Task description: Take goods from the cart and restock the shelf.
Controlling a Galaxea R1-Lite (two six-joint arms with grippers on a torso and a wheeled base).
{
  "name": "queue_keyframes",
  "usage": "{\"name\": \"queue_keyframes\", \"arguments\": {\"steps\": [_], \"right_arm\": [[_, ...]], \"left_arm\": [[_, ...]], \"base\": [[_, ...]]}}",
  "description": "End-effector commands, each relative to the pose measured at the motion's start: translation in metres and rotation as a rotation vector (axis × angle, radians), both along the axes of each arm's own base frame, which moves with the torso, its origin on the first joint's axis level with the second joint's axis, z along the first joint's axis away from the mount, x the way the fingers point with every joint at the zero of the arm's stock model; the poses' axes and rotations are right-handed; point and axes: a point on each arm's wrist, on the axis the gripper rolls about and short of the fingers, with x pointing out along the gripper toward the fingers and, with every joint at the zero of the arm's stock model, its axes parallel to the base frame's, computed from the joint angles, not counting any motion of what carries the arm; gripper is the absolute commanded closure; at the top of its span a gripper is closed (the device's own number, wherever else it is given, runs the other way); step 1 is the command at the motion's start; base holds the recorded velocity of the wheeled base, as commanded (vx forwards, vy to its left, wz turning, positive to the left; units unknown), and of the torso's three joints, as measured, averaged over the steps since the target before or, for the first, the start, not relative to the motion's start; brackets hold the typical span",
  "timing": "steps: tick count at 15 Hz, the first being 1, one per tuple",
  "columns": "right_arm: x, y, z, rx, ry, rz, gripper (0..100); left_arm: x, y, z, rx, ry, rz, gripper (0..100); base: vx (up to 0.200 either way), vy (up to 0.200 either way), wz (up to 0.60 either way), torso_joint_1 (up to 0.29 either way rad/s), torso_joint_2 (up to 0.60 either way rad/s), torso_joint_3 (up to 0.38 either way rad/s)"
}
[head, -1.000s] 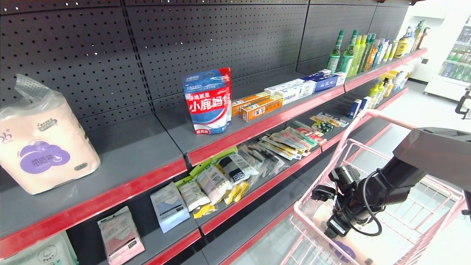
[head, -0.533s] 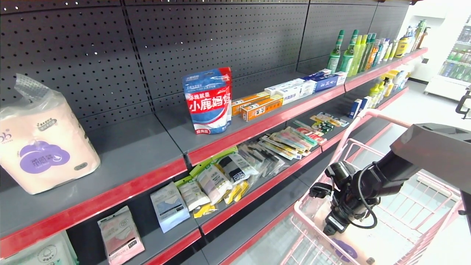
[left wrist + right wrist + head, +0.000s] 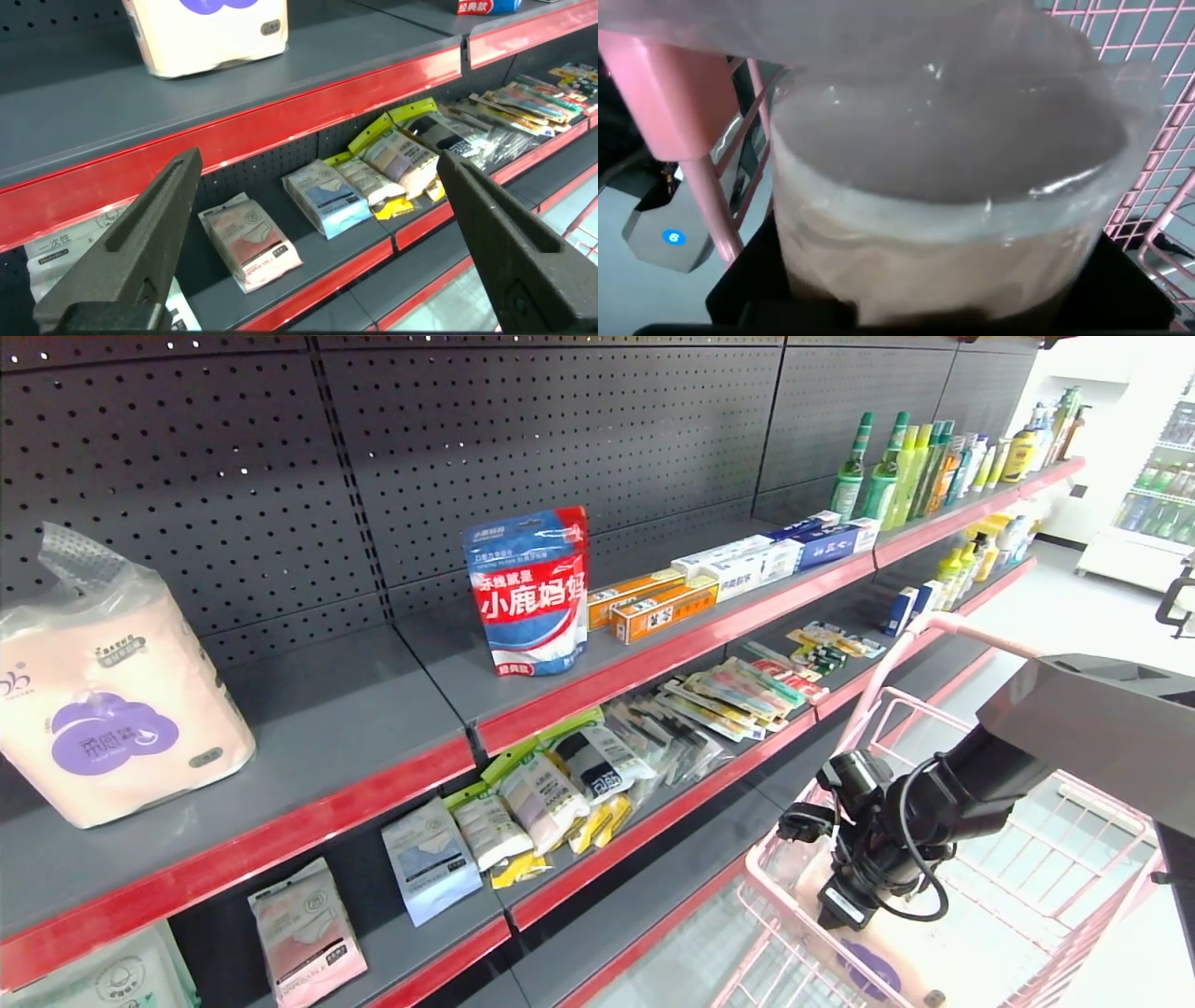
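Observation:
A pink wire cart [image 3: 894, 655] stands at the lower right. Inside it lies a plastic-wrapped toilet paper pack [image 3: 870, 973], pale pink with a purple mark. My right gripper [image 3: 838, 907] is down in the cart's near-left corner, shut on that pack's top. In the right wrist view the pack [image 3: 952, 215] bulges between the dark fingers [image 3: 738, 291]. A matching toilet paper pack [image 3: 112, 709] stands at the left of the grey, red-edged shelf [image 3: 355, 709]. My left gripper [image 3: 318, 159] hangs open and holds nothing, facing the lower shelves.
A blue and red pouch [image 3: 532, 593] stands mid-shelf, with toothpaste boxes [image 3: 653, 602] and green bottles [image 3: 887, 467] further right. Bare shelf lies between the shelved pack and the pouch. Flat packets [image 3: 551, 793] crowd the lower shelf. The pegboard back [image 3: 560, 420] is close.
My right arm and gripper have shifted a little to the left inside the cart. The shelf goods have not moved.

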Motion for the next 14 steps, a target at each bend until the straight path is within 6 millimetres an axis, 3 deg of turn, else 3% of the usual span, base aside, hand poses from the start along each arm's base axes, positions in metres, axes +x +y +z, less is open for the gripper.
{"name": "queue_keyframes", "arguments": {"steps": [1,3,4,7,10,14], "right_arm": [[-0.002,0.000,-0.010,0.007,-0.005,-0.017,100],[-0.006,-0.002,-0.010,0.018,-0.036,-0.050,100],[-0.009,-0.004,0.002,0.027,-0.055,-0.074,100],[-0.022,-0.013,0.062,-0.002,-0.172,-0.149,100],[-0.027,-0.020,0.099,0.038,-0.292,-0.281,100],[-0.038,-0.027,0.139,0.065,-0.421,-0.332,100]], "left_arm": [[0.000,0.000,0.000,0.000,0.000,0.000,0],[0.000,0.000,0.000,0.000,0.000,0.001,0],[0.000,0.000,0.000,0.000,0.000,0.001,0],[0.000,0.000,0.000,0.000,0.000,0.000,0],[0.000,0.000,0.000,0.000,0.000,0.001,0],[0.000,0.000,0.000,0.000,0.000,0.000,0]], "base": [[0.000,0.000,0.00,0.000,0.00,0.000],[0.000,0.000,0.00,0.000,0.00,0.000],[0.000,0.000,0.00,0.000,0.00,0.000],[0.000,0.000,0.00,0.000,0.00,0.000],[0.000,0.000,0.00,0.000,0.00,0.000],[0.000,0.000,0.00,0.000,0.00,0.000]]}}
